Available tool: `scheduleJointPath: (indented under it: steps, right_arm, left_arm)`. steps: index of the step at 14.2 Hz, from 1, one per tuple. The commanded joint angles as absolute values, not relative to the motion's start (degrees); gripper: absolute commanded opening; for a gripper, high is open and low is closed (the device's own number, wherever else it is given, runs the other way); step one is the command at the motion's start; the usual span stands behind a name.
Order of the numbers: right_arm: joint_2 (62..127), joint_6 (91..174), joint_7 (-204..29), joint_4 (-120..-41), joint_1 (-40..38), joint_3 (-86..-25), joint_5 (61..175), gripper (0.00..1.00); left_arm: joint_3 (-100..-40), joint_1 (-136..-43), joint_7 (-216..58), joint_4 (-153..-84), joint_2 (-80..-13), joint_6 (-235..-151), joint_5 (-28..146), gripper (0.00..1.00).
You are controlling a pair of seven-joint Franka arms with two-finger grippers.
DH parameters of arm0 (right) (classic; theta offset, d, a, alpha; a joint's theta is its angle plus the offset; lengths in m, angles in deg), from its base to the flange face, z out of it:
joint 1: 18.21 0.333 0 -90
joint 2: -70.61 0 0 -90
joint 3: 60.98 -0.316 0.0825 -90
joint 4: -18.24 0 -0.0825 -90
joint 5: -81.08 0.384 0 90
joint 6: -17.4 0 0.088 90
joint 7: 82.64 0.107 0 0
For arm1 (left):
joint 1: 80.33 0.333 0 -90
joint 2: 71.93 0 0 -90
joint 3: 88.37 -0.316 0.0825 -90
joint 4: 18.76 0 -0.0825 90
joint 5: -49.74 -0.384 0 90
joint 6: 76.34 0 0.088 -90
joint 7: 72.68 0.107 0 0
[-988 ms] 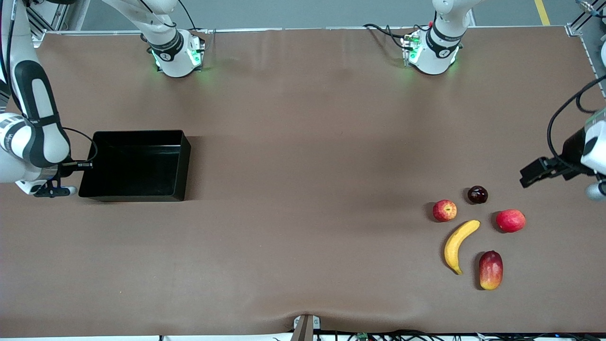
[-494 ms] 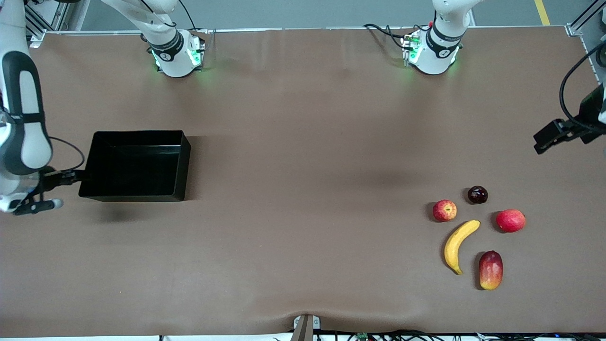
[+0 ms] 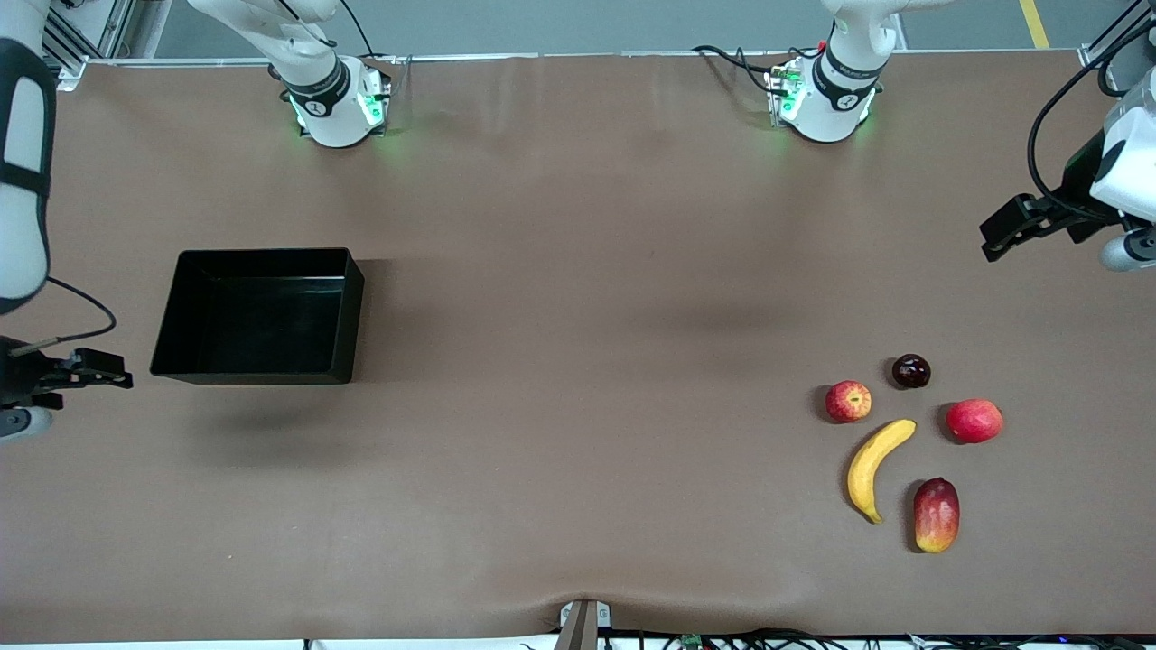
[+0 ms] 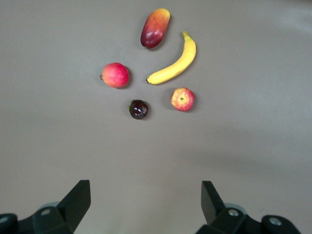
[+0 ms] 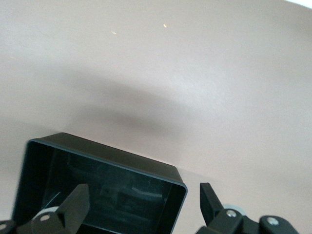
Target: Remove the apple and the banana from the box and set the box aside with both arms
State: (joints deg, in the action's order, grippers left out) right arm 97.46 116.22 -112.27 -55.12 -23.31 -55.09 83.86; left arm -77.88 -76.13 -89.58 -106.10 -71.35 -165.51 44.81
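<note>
Box (image 3: 257,316) placement: on the desk (image 3: 578,298) toward the right arm's end, upright, open top, interior bare. Right end effector (image 3: 113,372) hangs over the desk just beside the box wall that faces the right arm's end, clear of it; fingers spread, nothing between them. In the right wrist view the box (image 5: 97,190) sits just ahead of the spread fingers (image 5: 73,209), its lower part cut off by the picture edge. Fruit group lies toward the left arm's end: banana (image 3: 874,468) curved, apple (image 3: 848,401) just beside its upper tip, plum (image 3: 910,371), a second red fruit (image 3: 974,421), and mango (image 3: 936,515) nearest the front camera; none touch. Left end effector (image 3: 1002,233) hangs over bare desk, well apart from the fruits; fingers spread, empty. The left wrist view shows banana (image 4: 175,61) and apple (image 4: 182,99) well ahead of the fingers (image 4: 78,202). Both arms are largely cut off at the front view's edges.
</note>
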Motion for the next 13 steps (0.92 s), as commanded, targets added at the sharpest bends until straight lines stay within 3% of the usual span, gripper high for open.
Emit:
scheduleJointPath:
  steps: [1,7,10,13]
  right_arm:
    - [93.3,110.8,-112.3,-53.9,-20.9,-55.2,84.3,1.0]
    - [81.3,95.3,-99.7,-55.4,-19.0,-54.8,85.3,1.0]
    - [70.0,92.9,-91.8,-63.6,-17.8,-55.0,84.9,1.0]
    - [65.9,93.7,-91.3,-67.4,-13.3,-56.3,77.9,1.0]
  left_arm:
    - [-83.2,-81.1,-88.5,-109.2,-74.7,-165.9,46.1,1.0]
    - [-83.0,-80.9,-83.8,-109.3,-75.0,-164.8,46.1,1.0]
    - [-82.1,-81.3,-83.2,-109.3,-74.9,-164.8,46.2,1.0]
    - [-81.7,-81.1,-82.4,-109.1,-74.9,-163.8,46.3,1.0]
